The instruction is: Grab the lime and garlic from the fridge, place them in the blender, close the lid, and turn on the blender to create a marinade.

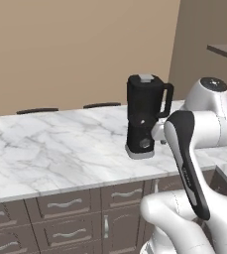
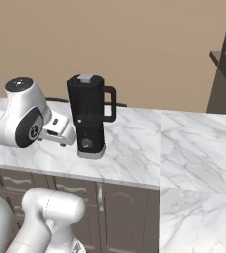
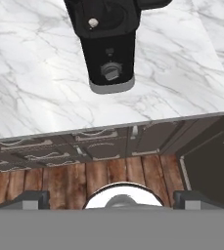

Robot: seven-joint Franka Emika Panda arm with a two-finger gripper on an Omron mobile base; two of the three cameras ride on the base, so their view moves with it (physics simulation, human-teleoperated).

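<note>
Blender [image 1: 143,116] stands upright on the marble surface [image 1: 55,154], near its front edge, with the side handle pointing toward the right in both base views. The black jug sits on its black-and-white base, and the lid [image 1: 145,78] lies flat on top of the jug, its small light grey cap in the middle. A round knob shows on the front of the base in the hand view, just above the pale bottom rim.

The white arm rises in front of the cabinets and bends toward the blender; in the right base view its wrist reaches the left side of the blender base, just beside it. The hand [image 3: 111,200] looks down over the front edge of the surface, and its two dark fingertips [image 3: 30,199] stand far apart at the bottom corners of the hand view, spread wide with nothing between them. Below them lie the wooden floor [image 3: 113,176] and the dark cabinet fronts with curved metal drawer handles [image 1: 64,203].

Behind the surface a plain tan wall [image 1: 75,49] fills the background. At the upper right of the right base view a dark shelf edge and a dark panel show.
</note>
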